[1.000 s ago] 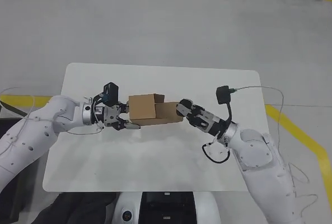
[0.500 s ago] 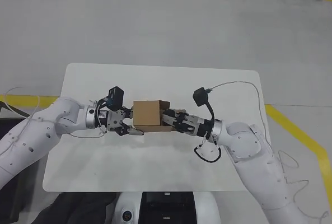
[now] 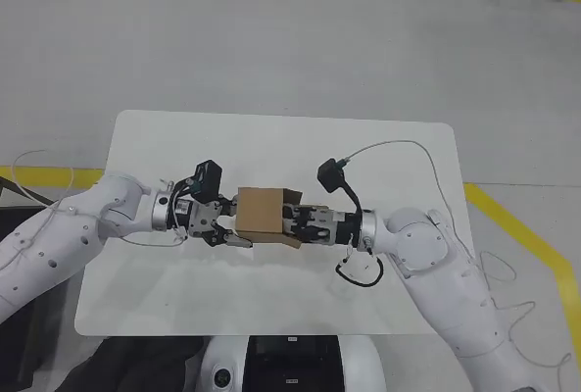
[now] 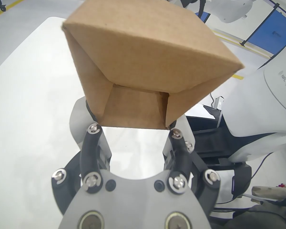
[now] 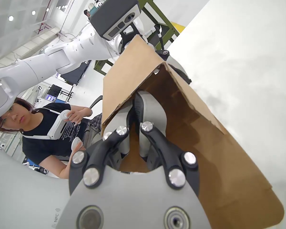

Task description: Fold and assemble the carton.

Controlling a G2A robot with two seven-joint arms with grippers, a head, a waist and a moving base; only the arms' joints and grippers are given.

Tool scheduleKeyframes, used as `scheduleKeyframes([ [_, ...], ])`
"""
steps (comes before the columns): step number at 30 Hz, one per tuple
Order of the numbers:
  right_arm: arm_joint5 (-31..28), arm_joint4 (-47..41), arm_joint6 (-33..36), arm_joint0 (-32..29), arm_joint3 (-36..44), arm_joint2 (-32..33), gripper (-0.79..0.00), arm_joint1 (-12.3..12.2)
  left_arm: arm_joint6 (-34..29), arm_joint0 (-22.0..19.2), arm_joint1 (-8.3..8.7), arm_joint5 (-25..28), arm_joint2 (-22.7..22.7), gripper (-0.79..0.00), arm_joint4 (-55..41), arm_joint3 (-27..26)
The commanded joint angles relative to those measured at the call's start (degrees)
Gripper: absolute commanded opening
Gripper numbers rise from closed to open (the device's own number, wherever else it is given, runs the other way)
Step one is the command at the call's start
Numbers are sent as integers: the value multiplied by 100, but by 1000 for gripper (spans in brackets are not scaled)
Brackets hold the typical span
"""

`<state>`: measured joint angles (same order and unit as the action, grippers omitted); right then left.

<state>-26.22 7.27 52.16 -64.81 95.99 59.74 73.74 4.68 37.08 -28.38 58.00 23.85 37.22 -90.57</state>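
brown carton spans left-right; left fingers grip its left end, shut right fingers reach inside its right end.

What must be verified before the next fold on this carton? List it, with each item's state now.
1. Left claw holds carton: ok, clamped across its end.
2. Right claw reaches into the opposite end: ok.
3. Right claw's grip there: cannot tell.
4. Carton opened into a square tube: ok.
5. End facing left claw closed: not ok, open.
6. Cable clear of carton: ok, arcs away over the right arm.
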Motion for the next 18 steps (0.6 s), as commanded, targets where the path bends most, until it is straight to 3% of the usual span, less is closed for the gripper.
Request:
scheduleKeyframes([
  [1,5,-36,-6,50,-53,-62,-785,5,49,-65,18,0,-95,-502,18,-15],
  [18,91,-61,-238,343,-320,-541,-785,52,675,-666,112,0,-919,-520,321,-35],
])
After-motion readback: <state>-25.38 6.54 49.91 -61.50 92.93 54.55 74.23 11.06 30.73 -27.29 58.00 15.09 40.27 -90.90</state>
